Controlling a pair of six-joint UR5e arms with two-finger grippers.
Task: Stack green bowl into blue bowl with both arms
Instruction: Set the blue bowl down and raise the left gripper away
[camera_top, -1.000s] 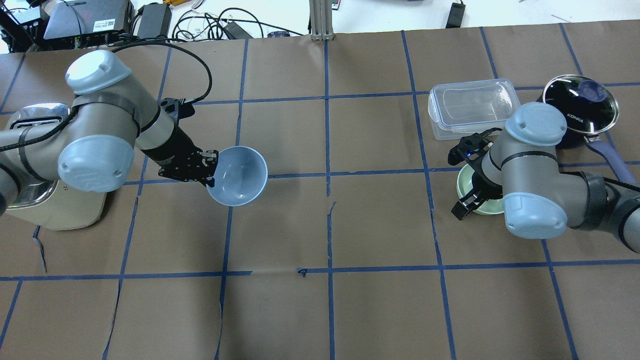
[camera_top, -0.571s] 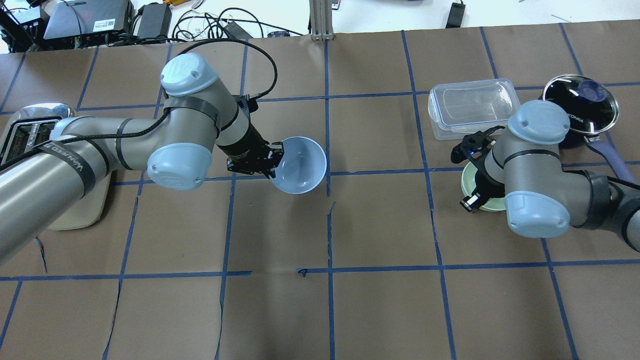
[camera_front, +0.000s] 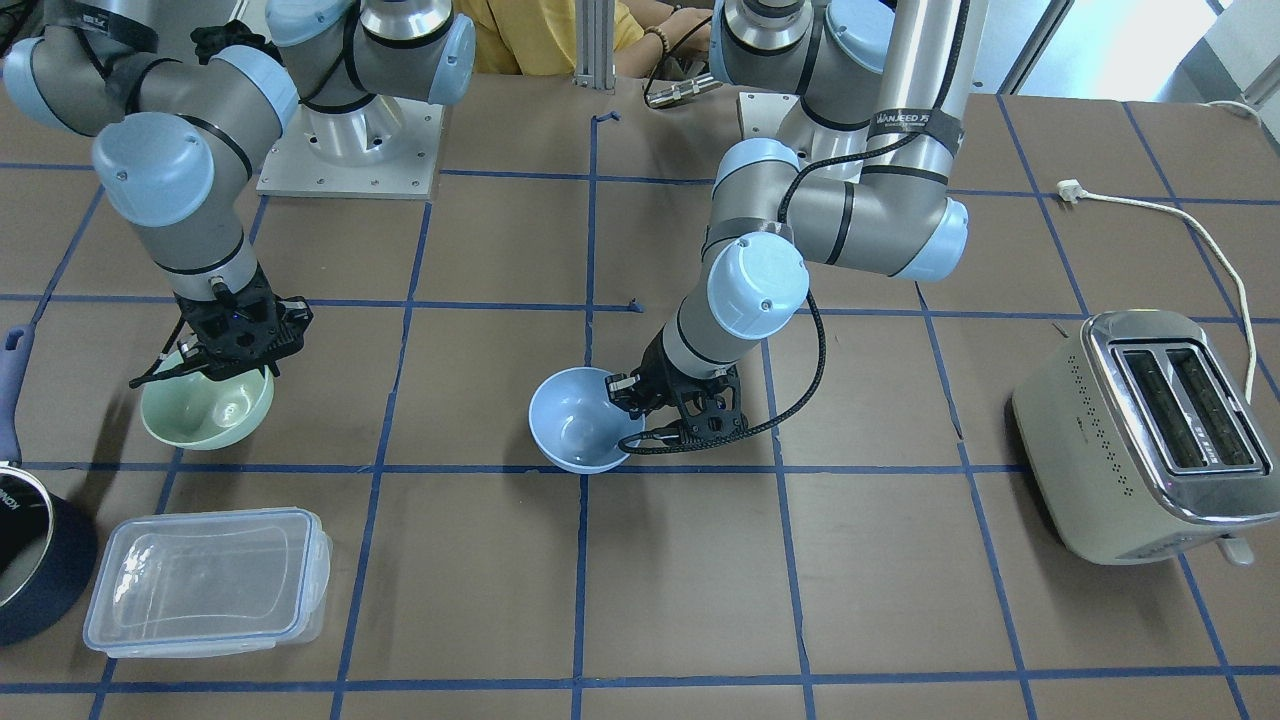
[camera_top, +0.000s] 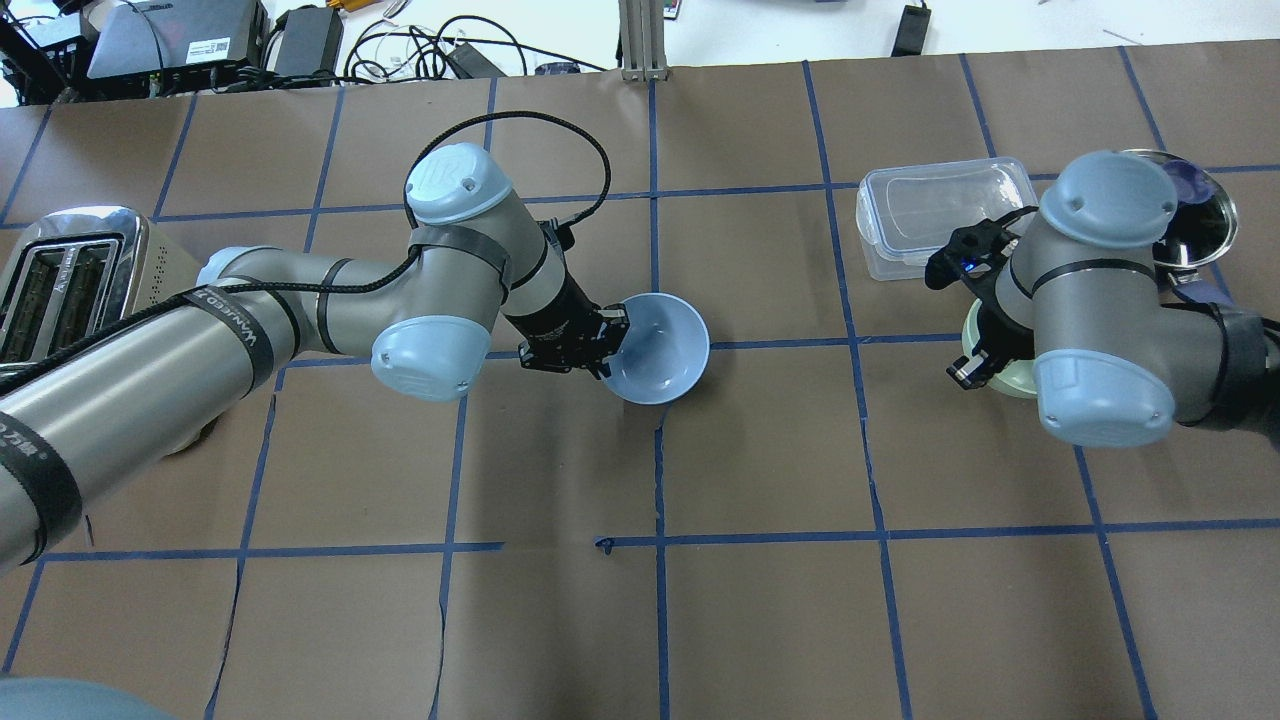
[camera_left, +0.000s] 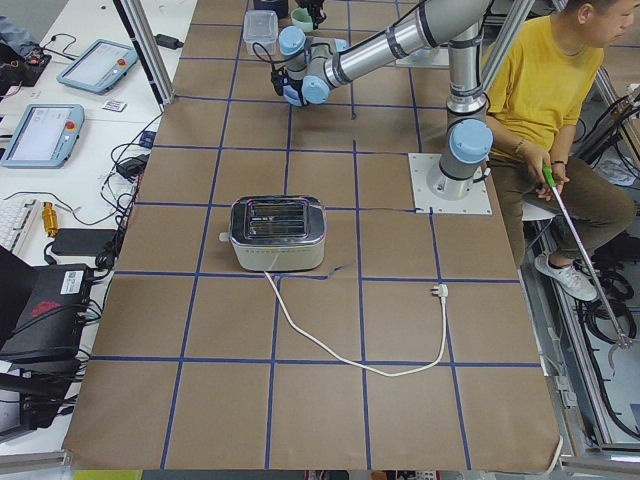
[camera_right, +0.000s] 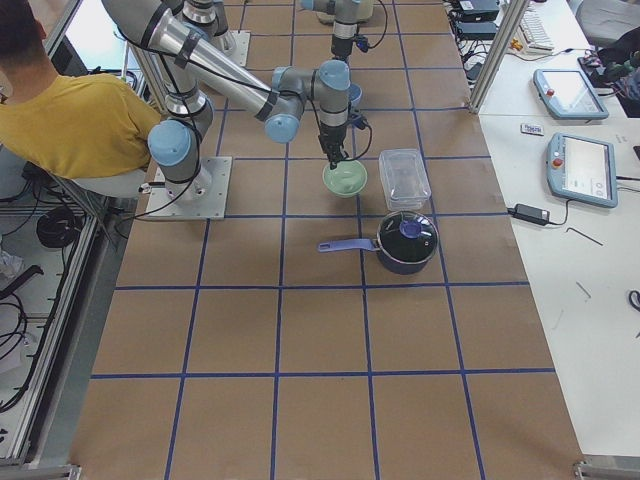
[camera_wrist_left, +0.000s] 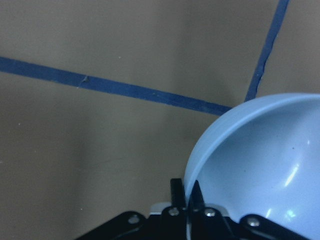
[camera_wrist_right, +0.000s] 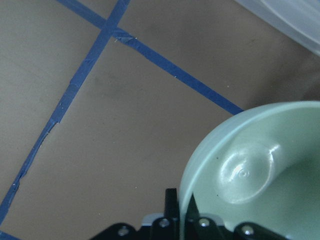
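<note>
The blue bowl (camera_top: 662, 345) is near the table's middle, held tilted and low by its rim. My left gripper (camera_top: 606, 347) is shut on that rim, one finger inside and one outside, as the left wrist view (camera_wrist_left: 189, 200) shows on the bowl (camera_wrist_left: 260, 165). The green bowl (camera_front: 210, 410) is on the right side, mostly hidden under my right arm in the overhead view (camera_top: 975, 335). My right gripper (camera_front: 222, 362) is shut on its rim; the right wrist view (camera_wrist_right: 184, 205) shows the fingers pinching the bowl (camera_wrist_right: 260, 165).
A clear lidded container (camera_top: 940, 215) and a dark blue pot with a glass lid (camera_top: 1195, 200) stand just beyond the green bowl. A toaster (camera_top: 60, 280) stands at the far left, and its cord (camera_front: 1180, 215) lies on the table. A person in yellow (camera_left: 560, 90) sits behind the robot.
My left arm has carried the blue bowl rightward from the left side to the table's middle. My right arm has shifted a little with the green bowl toward the container.
</note>
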